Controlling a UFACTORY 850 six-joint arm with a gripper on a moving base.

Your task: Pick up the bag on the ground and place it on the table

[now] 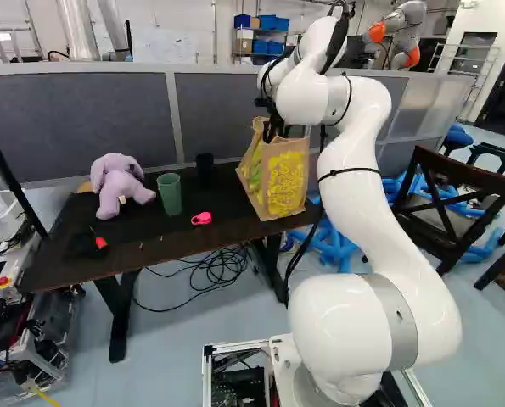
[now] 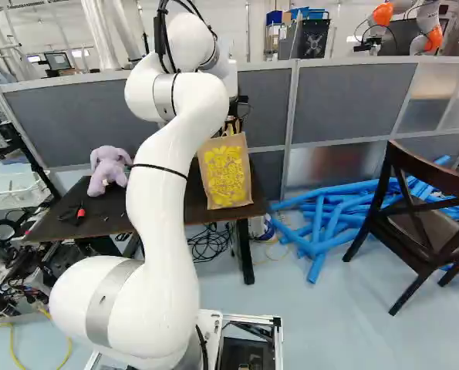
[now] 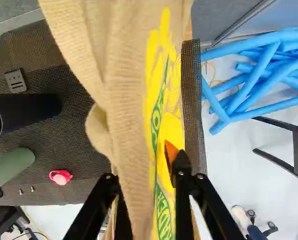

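Note:
In the left base view the gripper (image 1: 274,129) is at the top of the brown paper bag (image 1: 283,180) with yellow print. The bag stands upright at the right end of the dark table (image 1: 142,248), its base appearing to rest on the top. In the wrist view the gripper (image 3: 146,175) has its fingers apart, one on each side of the bag's upper part (image 3: 126,115); it looks closed on the bag, with bag material between the fingers. An orange pad (image 3: 171,150) shows against the printed side. The bag hides part of the fingers.
On the table are a black cup (image 1: 204,170), a green cup (image 1: 170,194), a pink item (image 1: 202,218) and a purple plush toy (image 1: 119,186). A grey partition (image 2: 345,104) stands behind. Blue tubes (image 2: 322,223) and a wooden chair (image 2: 414,223) are to the right. Another robot (image 1: 398,34) stands beyond.

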